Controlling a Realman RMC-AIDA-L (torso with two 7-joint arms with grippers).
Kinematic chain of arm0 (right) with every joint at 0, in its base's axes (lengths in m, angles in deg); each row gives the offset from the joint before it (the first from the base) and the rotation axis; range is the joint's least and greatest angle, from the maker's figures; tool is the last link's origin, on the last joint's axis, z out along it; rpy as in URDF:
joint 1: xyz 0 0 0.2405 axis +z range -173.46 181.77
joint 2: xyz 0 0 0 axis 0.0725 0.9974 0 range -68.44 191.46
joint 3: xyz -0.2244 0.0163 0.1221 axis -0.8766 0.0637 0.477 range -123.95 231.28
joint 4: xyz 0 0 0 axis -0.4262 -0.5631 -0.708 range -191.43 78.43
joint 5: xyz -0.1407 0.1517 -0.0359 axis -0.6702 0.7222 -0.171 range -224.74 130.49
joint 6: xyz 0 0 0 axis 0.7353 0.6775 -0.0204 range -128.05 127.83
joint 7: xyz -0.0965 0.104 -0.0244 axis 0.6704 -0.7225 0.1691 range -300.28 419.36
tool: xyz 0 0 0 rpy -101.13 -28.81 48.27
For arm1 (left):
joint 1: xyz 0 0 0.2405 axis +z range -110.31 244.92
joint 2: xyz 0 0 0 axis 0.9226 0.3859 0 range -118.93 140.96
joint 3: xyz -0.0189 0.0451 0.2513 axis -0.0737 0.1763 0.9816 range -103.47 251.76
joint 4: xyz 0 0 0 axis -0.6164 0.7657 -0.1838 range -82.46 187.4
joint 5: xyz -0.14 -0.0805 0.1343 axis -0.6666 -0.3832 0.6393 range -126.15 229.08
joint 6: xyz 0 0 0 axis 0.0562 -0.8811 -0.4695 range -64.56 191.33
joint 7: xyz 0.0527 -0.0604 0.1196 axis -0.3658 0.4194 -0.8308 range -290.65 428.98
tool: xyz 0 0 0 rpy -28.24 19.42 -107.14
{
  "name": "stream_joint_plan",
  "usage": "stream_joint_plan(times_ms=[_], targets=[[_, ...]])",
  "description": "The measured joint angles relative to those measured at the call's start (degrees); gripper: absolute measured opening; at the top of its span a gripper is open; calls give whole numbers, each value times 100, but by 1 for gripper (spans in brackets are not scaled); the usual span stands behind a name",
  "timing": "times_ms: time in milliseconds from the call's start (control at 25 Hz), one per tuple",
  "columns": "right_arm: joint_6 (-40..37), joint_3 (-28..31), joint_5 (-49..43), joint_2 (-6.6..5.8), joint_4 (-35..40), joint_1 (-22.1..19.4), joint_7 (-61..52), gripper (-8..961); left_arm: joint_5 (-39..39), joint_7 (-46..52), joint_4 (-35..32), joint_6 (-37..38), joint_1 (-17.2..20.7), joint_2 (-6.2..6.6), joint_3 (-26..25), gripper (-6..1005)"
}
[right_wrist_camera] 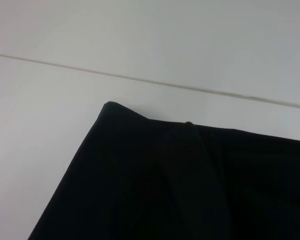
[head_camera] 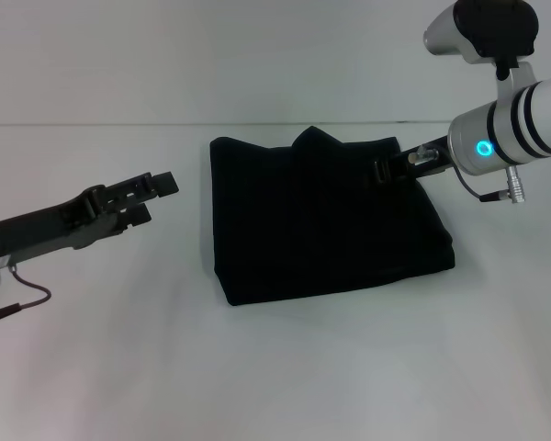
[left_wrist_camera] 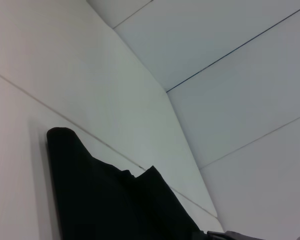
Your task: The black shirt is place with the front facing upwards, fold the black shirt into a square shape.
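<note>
The black shirt (head_camera: 321, 220) lies folded into a rough square in the middle of the white table, with a small peak of cloth sticking up at its far edge. No lettering shows on it. My left gripper (head_camera: 154, 197) hovers open to the left of the shirt, clear of the cloth and holding nothing. My right gripper (head_camera: 386, 170) is over the shirt's far right corner, dark against the dark cloth. The left wrist view shows the shirt (left_wrist_camera: 105, 200) from its side. The right wrist view looks down on a far corner of the shirt (right_wrist_camera: 180, 185).
The white table (head_camera: 275, 367) spreads out on all sides of the shirt. Behind it a seam (head_camera: 92, 124) runs across the table, which goes on beyond it. A loose cable (head_camera: 23, 303) hangs under my left arm.
</note>
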Motion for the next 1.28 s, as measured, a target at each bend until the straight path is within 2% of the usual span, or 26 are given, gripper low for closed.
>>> stream_joint_plan(times_ms=[80, 280, 440, 600, 960, 1280], targets=[[-3, 1, 6, 0, 3, -5, 0, 127, 0, 0, 25, -4, -4, 5, 0, 949], [-79, 21, -11, -18, 236, -129, -180, 30, -39, 0, 30, -3, -10, 12, 0, 949], [-345, -19, -99, -45, 1005, -507, -557, 34, -74, 2, 30, 16, -11, 14, -4, 948], [-488, -26, -277, 0, 1463, -771, -836, 38, -90, 4, 30, 7, -11, 14, -26, 948], [69, -41, -442, 33, 993, -768, -870, 46, -150, 1, 44, 2, -29, 19, -36, 948], [820, -44, -451, -1, 806, -794, -879, 54, -158, 0, 48, 3, 15, 0, -53, 949]])
